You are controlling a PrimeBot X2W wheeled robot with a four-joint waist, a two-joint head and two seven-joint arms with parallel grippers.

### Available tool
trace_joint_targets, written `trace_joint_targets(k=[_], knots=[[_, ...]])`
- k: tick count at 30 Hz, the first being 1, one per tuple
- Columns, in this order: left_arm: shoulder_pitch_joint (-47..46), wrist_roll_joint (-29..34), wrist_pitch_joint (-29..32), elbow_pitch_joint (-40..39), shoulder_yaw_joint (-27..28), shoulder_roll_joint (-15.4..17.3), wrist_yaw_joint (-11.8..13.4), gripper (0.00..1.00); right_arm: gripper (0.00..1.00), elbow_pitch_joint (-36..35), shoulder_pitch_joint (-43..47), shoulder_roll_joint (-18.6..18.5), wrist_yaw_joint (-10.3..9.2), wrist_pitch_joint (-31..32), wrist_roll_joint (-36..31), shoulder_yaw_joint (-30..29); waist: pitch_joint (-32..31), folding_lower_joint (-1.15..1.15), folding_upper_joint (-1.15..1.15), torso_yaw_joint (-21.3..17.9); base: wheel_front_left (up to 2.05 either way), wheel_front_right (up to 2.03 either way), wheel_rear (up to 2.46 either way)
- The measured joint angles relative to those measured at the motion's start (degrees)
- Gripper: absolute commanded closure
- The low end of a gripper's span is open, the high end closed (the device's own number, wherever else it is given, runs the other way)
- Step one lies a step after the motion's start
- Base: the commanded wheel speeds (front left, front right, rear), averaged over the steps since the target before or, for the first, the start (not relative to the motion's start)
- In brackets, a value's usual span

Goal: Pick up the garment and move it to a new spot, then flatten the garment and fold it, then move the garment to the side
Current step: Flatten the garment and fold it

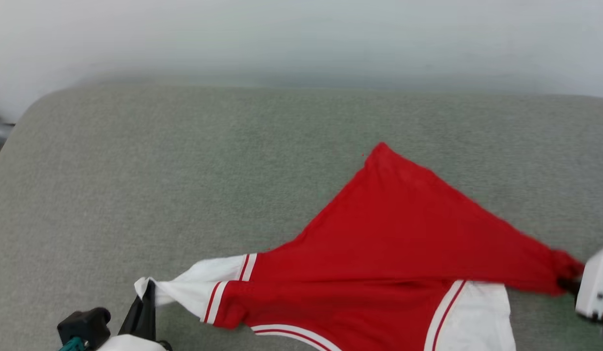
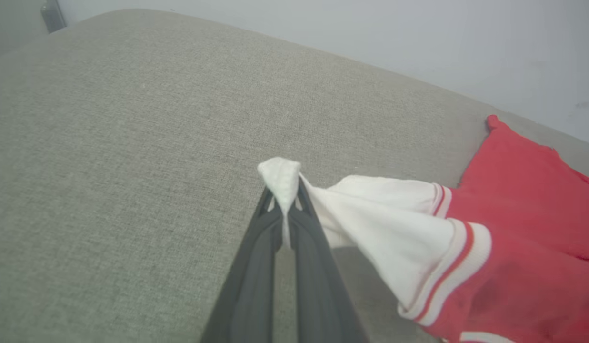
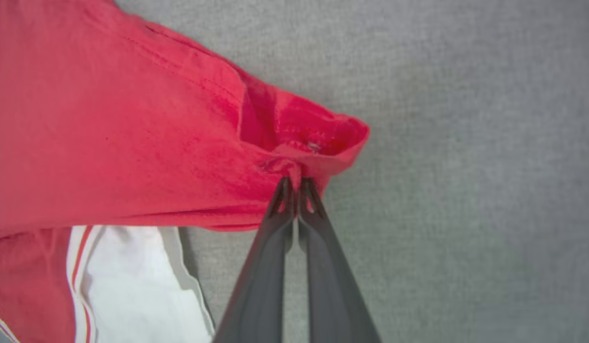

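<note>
Your left end effector (image 2: 285, 209) clamps the sleeve tip (image 2: 280, 178), right end effector (image 3: 296, 188) a red corner (image 3: 323, 143); the garment (image 1: 394, 229) is soft, limp.

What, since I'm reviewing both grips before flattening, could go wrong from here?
1. The left gripper pinches only the tip of a white sleeve; a harder pull could slip it free.
2. The right gripper holds a bunched red edge of the garment; it may slip too.
3. The red body lies folded over the other sleeve, so stretching might set that crease.
</note>
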Motion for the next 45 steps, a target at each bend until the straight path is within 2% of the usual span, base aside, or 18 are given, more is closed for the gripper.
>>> trace_joint_targets(k=[9, 15, 16, 17, 20, 25, 27, 32, 39, 42, 45], knots=[[3.66, -1.27, 0.88, 0.65, 0.56, 1.23, 0.41, 1.0, 1.0, -15.23, 21.18, 9.5, -0.01, 0.67, -0.21, -8.53, -3.65, 0.0, 0.0, -3.77, 0.0, 0.0, 0.0], [4.22, -1.69, 1.79, 0.29, 0.92, 1.94, 0.9, 1.0, 1.0, -22.2, 29.11, 16.48, -0.02, 2.69, 0.46, -12.22, -4.34, 0.0, 0.0, -5.56, 0.0, 0.0, 0.0], [4.25, -1.69, 1.81, 0.08, 0.97, 1.98, 0.99, 1.0, 0.18, -22.87, 29.42, 16.97, -0.02, 2.68, 0.54, -12.37, -4.32, 0.0, 0.0, -5.89, 0.0, 0.0, 0.0], [4.35, -1.69, 1.86, -0.11, 0.94, 1.98, 1.18, 1.0, 0.0, -23.43, 29.47, 17.31, -0.02, 2.35, 0.74, -12.54, -4.32, 0.0, 0.0, -6.21, 0.0, 0.0, 0.0], [4.66, -1.69, 1.87, -0.51, 0.88, 1.96, 1.44, 1.0, 0.0, -25.33, 29.41, 17.77, -0.02, -1.53, 0.15, -12.43, -4.45, 0.0, 0.0, -6.88, 0.0, 0.0, 0.0], [4.69, -1.62, 1.86, -1.42, 0.69, 1.96, 1.86, 1.0, 0.0, -27.86, 26.53, 17.7, -0.03, -14.03, -3.54, -11.04, -4.33, 0.0, 0.0, -6.89, 0.0, 0.0, 0.0], [4.6, -1.19, 1.87, -2.11, 0.52, 1.96, 2.13, 1.0, 0.0, -27.99, 24.52, 16.42, -0.03, -19.67, -5.38, -9.37, -4.03, 0.0, 0.0, -6.68, 0.0, 0.0, 0.0], [3.09, 0.3, 1.96, -3.87, -0.44, 1.83, 2.98, 1.0, 0.0, -23.41, 18.52, 14.69, -0.03, -28.39, -7.2, -5.23, -2.96, 0.01, 0.0, -5.77, 0.0, 0.0, 0.0], [0.48, 1.25, 1.7, -4.41, -2.0, 1.19, 2.74, 1.0, 0.0, -14.0, 8.04, 9.36, -0.03, -29.28, -8.16, 3.09, -1.57, 0.01, 0.0, -3.28, 0.0, 0.0, 0.0], [-1.12, 1.86, 1.78, -4.81, -2.96, 0.75, 2.32, 1.0, 0.0, -10.06, 3.44, 7.09, -0.03, -25.46, -7.86, 6.89, -1.0, 0.01, 0.0, -1.84, 0.0, 0.0, 0.0], [-2.5, 1.98, 1.7, -4.98, -3.68, -0.12, 2.08, 1.0, 0.0, -6.56, -0.9, 5.17, -0.03, -18.24, -6.02, 11.11, -0.39, 0.01, 0.0, -0.24, 0.0, 0.0, 0.0]])
